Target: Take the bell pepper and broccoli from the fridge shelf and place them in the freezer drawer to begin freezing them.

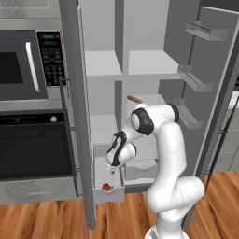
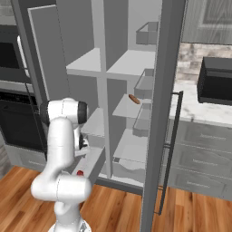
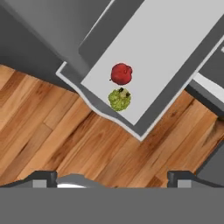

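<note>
Left base view: claw (image 1: 112, 172) hangs over the pulled-out freezer drawer (image 1: 99, 164), pointing down, with nothing between its tips; the bell pepper (image 1: 107, 187) lies on the drawer floor near the front lip, a touch of green beside it that is probably the broccoli. A brown stick-shaped food (image 1: 134, 99) sits on a shelf higher up, well apart. Right base view: the arm hides most of the drawer; a red spot, the pepper (image 2: 80, 172), shows just past the elbow, and the stick food (image 2: 134, 99) rests on its shelf. Hand view: looking straight down, pepper (image 3: 121, 73) and broccoli (image 3: 119, 99) lie touching or nearly so on the white drawer floor (image 3: 175, 57), close to the front corner, wood floor (image 3: 52, 131) beyond; claw tips spread wide, released, holding nothing. Both items look delivered. Risks, as I judge them: lifting out carelessly could clip the drawer wall or the door edge; a hard shove to close the drawer could roll the two round pieces about.
</note>
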Controlling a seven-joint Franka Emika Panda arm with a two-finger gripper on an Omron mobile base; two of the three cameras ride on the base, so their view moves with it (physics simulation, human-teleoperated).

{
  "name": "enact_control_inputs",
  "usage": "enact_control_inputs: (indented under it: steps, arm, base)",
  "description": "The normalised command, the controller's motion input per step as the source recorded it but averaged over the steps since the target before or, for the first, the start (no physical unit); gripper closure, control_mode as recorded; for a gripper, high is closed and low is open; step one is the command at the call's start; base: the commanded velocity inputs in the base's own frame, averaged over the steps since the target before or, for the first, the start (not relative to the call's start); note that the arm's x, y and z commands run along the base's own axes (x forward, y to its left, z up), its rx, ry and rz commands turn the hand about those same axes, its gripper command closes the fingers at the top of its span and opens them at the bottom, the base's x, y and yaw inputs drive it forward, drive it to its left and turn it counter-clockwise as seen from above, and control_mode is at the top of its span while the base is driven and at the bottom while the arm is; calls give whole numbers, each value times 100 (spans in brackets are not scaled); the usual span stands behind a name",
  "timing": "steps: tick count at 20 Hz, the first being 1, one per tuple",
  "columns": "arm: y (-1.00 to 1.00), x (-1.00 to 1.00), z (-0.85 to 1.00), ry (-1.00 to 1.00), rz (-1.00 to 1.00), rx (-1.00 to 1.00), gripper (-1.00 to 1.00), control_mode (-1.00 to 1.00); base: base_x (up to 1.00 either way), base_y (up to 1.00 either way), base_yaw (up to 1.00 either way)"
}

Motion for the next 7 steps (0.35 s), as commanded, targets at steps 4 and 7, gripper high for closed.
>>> enact_control_inputs:
  steps: [4,7]
  arm:
    - [-9,-2,78,0,-6,0,-100,-100]
    - [-7,-5,75,0,-5,0,-100,-100]
  base:
    - [0,0,0]
    - [0,0,0]
